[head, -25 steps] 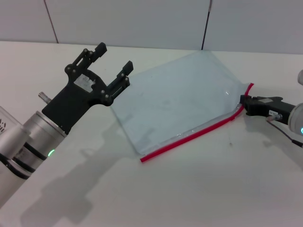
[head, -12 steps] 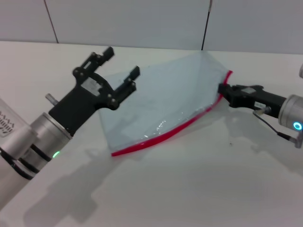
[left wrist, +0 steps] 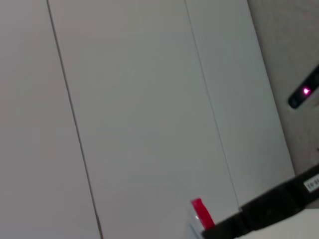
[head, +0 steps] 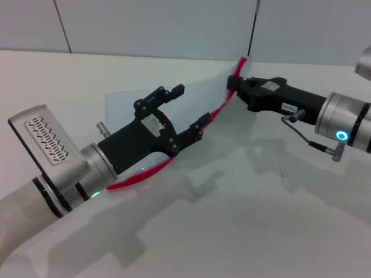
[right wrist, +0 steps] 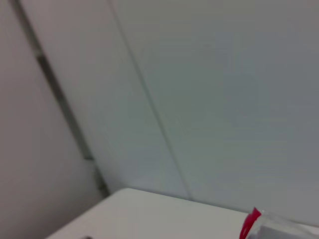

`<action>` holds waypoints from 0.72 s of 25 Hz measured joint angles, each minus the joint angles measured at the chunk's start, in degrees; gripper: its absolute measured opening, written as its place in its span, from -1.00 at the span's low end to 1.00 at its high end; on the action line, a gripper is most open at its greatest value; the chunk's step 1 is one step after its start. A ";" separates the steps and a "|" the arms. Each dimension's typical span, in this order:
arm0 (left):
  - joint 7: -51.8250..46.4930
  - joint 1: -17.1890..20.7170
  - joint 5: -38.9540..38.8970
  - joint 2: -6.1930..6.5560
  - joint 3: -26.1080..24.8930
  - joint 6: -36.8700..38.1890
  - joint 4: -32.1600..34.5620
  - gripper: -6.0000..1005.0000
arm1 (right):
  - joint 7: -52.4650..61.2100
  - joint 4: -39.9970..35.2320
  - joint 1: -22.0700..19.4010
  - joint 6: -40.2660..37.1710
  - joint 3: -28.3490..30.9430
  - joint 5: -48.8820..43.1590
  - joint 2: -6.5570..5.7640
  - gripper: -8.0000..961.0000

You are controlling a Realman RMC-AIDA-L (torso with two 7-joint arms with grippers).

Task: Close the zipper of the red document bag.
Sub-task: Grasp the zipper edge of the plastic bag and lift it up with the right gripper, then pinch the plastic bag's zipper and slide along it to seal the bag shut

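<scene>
Right gripper [head: 235, 83]: black fingers clamped on the far end of the zipper [head: 217, 113], at the corner of the red document bag [head: 124, 110] nearest the wall. That corner is raised off the table [head: 261, 220], so the red strip stands up just above the fingertips before curving away and down. The right arm reaches in from the right side, its silver wrist section carrying a lit blue ring.

Left gripper [head: 192, 113]: fingers spread apart, holding nothing. It sits above the middle of the bag, one finger over the pale-blue sheet and the other just over the zipper's curve (whether either finger touches the plastic cannot be told). Its black palm and silver forearm cover much of the bag's near half; a green light shows on the forearm.

The bag itself lies on the white table, left of centre, with its translucent panel visible behind the left gripper and its right-hand corner lifted. The zipper runs as a thin red arc from the held corner, beneath the left gripper's finger, down to the table near the left forearm. The slider cannot be made out.

Left wrist view: pale wall panels, the red tip of the zipper [left wrist: 200, 213], and the right gripper's dark body beside it. Right wrist view: wall, table edge, and the same red tip [right wrist: 247, 225].
</scene>
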 joint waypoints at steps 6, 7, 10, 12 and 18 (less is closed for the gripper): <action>0.09 -0.20 0.27 -0.01 0.00 -0.96 0.01 0.47 | -0.03 1.43 0.68 -2.97 -1.03 -0.44 -0.01 -0.95; 0.14 -0.21 0.27 -0.01 0.00 -0.97 0.03 0.47 | -0.03 1.56 0.74 -3.03 -1.30 -0.49 0.01 -0.94; 0.23 -0.23 0.19 -0.01 -0.07 -1.01 0.08 0.47 | -0.03 1.74 0.85 -3.98 -1.83 -0.71 0.05 -0.94; 0.26 -0.21 0.14 -0.01 -0.15 -1.06 0.09 0.47 | -0.03 1.96 0.86 -4.84 -1.88 -0.86 0.05 -0.93; 0.28 -0.17 0.17 0.00 -0.02 -1.18 0.17 0.47 | 0.08 2.10 0.86 -5.25 -1.87 -0.94 -0.06 -0.92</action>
